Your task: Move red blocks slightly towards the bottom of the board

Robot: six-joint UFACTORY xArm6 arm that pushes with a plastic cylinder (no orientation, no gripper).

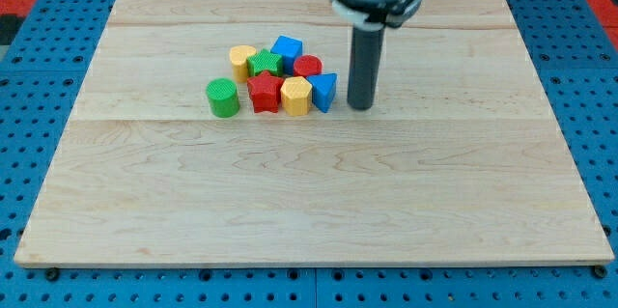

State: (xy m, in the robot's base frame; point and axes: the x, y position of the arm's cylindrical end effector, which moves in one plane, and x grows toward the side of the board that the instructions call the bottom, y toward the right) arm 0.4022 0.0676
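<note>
Mid-cluster, red star block (265, 91), red cylinder (308, 66), my tip (360, 107) rightward

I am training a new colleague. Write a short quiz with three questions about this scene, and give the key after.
1. True or false: my tip touches the red star block.
2. How many red blocks are in the cluster?
3. Which block is nearest my tip? A) green cylinder B) blue triangular block C) yellow hexagonal block

Key: 1. False, it stands apart at the view's right. 2. Two: the star and the red cylinder. 3. B.
</note>
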